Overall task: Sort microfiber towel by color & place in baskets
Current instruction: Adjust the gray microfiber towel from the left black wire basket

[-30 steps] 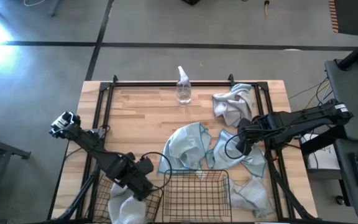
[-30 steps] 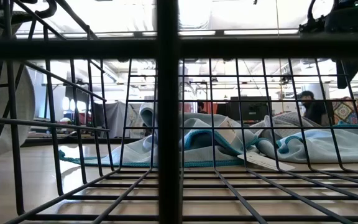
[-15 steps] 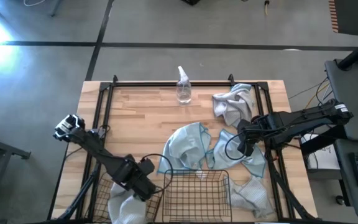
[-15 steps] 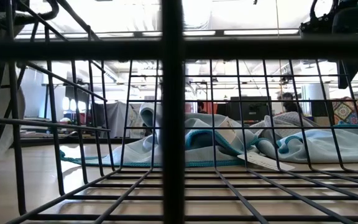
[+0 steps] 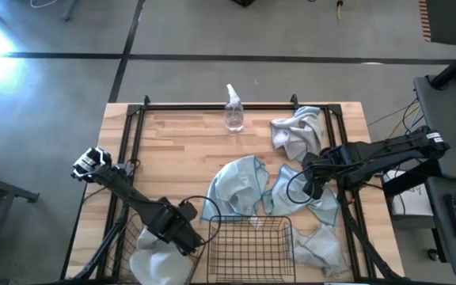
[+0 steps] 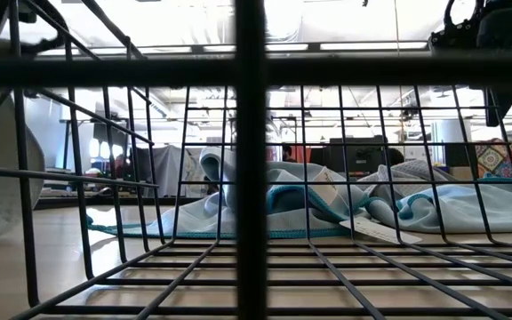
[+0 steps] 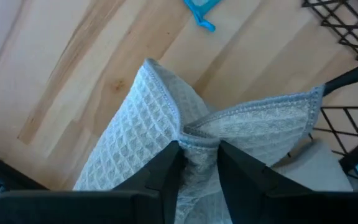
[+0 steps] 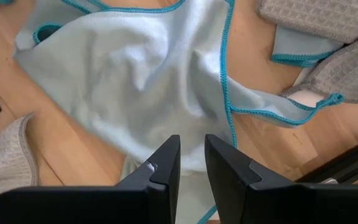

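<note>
My left gripper (image 7: 197, 163) is pinched tight on a pale grey-white towel (image 7: 166, 130), whose waffle cloth bunches between the fingers (image 7: 166, 171); in the high view that gripper (image 5: 182, 234) sits at the table's seven o'clock, over the left basket (image 5: 137, 237), the arm reaching in low from nine o'clock. My right gripper (image 8: 191, 163) hangs with its fingers a narrow gap apart, holding nothing, over a light blue towel (image 8: 135, 68) at four o'clock; its arm stretches in from three o'clock. The second basket (image 5: 248, 245) stands at six o'clock; another blue towel (image 5: 236, 186) lies at centre.
</note>
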Available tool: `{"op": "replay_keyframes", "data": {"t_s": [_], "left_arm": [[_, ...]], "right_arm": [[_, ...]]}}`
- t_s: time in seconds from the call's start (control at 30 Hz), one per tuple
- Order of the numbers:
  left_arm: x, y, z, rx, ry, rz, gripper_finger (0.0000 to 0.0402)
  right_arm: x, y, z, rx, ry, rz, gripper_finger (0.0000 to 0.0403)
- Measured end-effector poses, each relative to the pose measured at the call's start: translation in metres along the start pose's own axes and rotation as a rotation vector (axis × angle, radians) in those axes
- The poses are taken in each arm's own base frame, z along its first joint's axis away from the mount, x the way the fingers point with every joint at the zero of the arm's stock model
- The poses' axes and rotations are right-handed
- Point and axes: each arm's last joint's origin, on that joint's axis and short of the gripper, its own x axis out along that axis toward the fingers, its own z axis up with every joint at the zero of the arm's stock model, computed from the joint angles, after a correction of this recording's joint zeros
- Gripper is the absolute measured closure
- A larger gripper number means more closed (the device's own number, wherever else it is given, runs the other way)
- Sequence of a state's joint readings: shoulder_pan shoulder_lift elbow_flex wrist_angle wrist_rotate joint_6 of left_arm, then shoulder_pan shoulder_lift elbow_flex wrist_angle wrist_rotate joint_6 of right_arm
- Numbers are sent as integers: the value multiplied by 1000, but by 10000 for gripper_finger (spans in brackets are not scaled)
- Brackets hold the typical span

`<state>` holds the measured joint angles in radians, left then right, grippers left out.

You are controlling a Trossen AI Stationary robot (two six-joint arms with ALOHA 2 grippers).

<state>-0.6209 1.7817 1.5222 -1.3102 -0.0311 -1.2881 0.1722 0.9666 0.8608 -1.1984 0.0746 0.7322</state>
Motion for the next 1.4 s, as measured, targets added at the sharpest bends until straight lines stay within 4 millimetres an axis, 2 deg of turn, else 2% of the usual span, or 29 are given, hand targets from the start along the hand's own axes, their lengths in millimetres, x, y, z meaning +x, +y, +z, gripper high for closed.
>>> {"op": "replay_keyframes", "data": {"t_s": [0.23,0.47,0.67,0.83,0.93,1.03,1.13,1.23,1.4], "left_arm": [[-6,-1,1,15,-7,-4,395],[-23,1,2,18,-41,16,400],[-56,-5,-3,-11,-69,-74,401],[-100,-14,-25,-51,-80,-248,401],[-126,-15,-47,-92,-64,-345,401],[-139,-14,-72,-153,-27,-379,401],[-139,-9,-96,-230,10,-330,401],[-130,-7,-113,-294,32,-267,401],[-107,-12,-126,-336,55,-220,401]], "right_arm": [[0,0,0,0,-2,1,335],[0,0,0,11,-3,2,335],[0,0,0,16,-2,2,335],[0,0,0,16,-3,1,335],[0,0,0,16,-3,1,335],[0,0,0,11,-5,-1,335],[0,0,0,3,-5,-1,335],[0,0,0,-6,-5,-1,335],[0,0,0,-9,-5,-2,335]]}}
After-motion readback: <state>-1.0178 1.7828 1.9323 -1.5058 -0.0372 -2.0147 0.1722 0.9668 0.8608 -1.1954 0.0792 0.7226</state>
